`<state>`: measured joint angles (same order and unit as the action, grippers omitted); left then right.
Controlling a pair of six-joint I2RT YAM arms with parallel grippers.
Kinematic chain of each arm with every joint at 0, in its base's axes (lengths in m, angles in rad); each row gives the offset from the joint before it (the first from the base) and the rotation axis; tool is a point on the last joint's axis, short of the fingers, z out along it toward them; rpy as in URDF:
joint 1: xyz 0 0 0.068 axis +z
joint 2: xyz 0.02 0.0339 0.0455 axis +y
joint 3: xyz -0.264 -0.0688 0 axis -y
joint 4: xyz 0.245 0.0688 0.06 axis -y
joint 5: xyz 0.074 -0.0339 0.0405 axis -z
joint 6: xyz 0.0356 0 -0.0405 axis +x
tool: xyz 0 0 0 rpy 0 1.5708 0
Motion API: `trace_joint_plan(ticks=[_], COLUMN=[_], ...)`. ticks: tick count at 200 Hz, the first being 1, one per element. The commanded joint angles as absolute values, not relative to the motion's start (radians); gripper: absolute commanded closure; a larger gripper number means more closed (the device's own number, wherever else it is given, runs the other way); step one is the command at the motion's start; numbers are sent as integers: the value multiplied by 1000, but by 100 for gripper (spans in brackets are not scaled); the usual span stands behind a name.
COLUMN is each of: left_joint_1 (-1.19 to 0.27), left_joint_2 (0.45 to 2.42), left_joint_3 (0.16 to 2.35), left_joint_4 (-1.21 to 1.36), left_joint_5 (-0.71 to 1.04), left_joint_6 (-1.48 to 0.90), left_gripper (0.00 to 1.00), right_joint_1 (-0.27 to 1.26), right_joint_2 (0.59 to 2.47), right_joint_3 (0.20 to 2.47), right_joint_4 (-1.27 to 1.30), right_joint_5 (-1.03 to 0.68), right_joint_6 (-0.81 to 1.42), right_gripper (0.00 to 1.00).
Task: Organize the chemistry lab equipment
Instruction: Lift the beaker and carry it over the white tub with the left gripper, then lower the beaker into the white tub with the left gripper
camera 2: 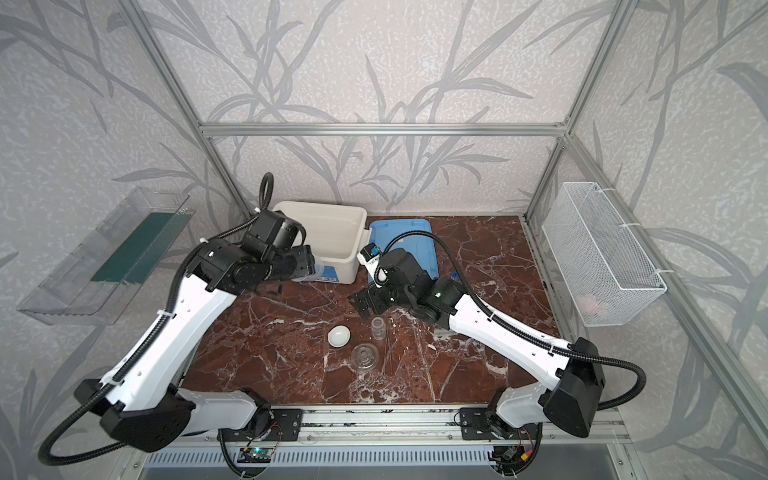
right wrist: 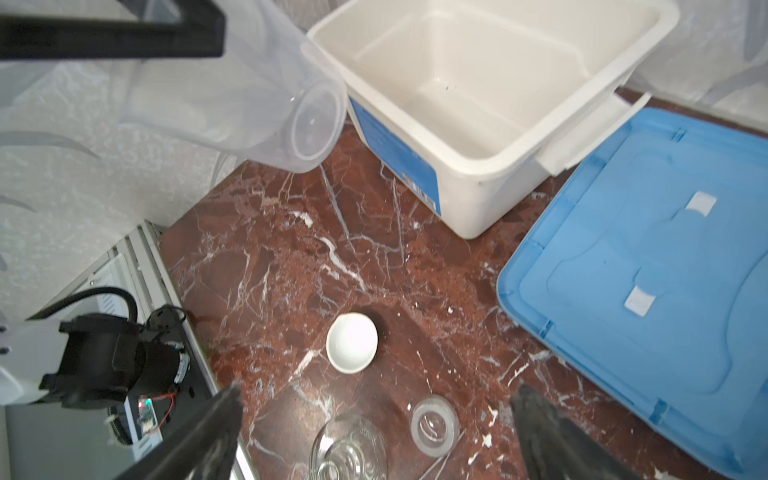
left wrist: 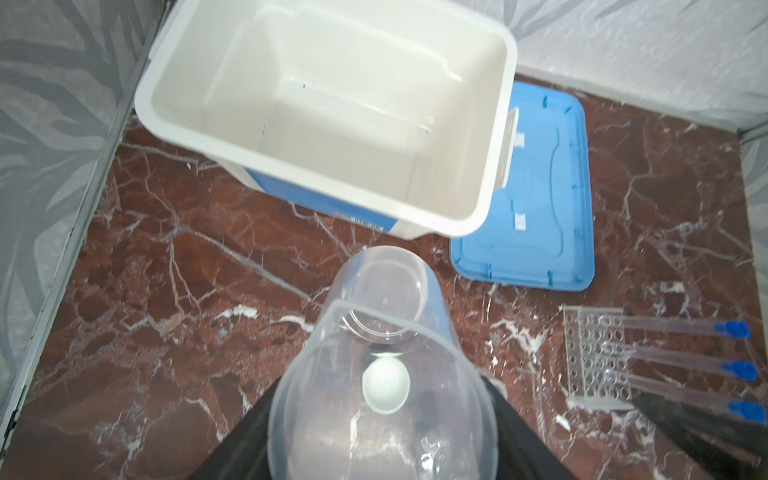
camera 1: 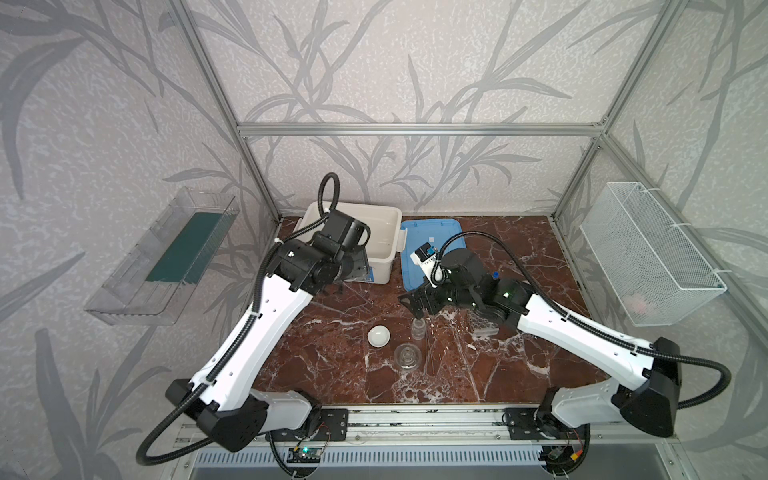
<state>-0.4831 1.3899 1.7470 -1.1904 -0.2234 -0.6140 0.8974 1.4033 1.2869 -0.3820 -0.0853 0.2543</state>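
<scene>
My left gripper (left wrist: 382, 436) is shut on a clear beaker (left wrist: 386, 291), which hangs tilted in the air by the white tub's front corner (right wrist: 266, 104). My right gripper (right wrist: 378, 432) stands open above a small clear jar (right wrist: 434, 426) and a round glass vessel (right wrist: 349, 449), touching neither. A white domed dish (camera 1: 378, 336) sits just left of them. Thin rods (camera 1: 428, 353) lie to the right of the vessel. The clear multi-hole rack (left wrist: 598, 357) lies on the table with three blue-capped tubes (left wrist: 685, 361) beside it, largely hidden under my right arm in both top views.
An empty white tub (camera 1: 374, 224) stands at the back, with its blue lid (camera 1: 432, 237) flat on the marble table to its right. A clear shelf (camera 1: 166, 257) hangs on the left wall and a wire basket (camera 1: 648, 253) on the right wall.
</scene>
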Motion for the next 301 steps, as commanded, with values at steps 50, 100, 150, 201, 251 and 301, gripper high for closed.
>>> trace_joint_plan(ticks=[50, 100, 150, 201, 251, 301], left_joint_1=[-220, -122, -112, -110, -117, -103], left_joint_2=[1806, 1976, 2007, 1915, 1824, 1850], left_joint_3=[2104, 2107, 1999, 1826, 1722, 1764], left_joint_4=[-1126, -998, -998, -938, -941, -933], left_joint_5=[-193, -166, -229, -186, -116, -108], left_joint_6=[-444, -421, -498, -525, -551, -527], left_gripper=[33, 33, 32, 32, 32, 30], right_joint_1=[871, 865, 865, 865, 865, 864], right_joint_2=[1626, 1786, 1798, 1788, 1766, 1767], right_joint_3=[1551, 1670, 1643, 1616, 1572, 1569], right_joint_4=[-300, -280, -270, -264, -233, -234], right_joint_5=[-7, -26, -20, -22, -29, -14], right_joint_6=[350, 371, 377, 385, 409, 403], right_gripper=[1, 1, 1, 1, 1, 1])
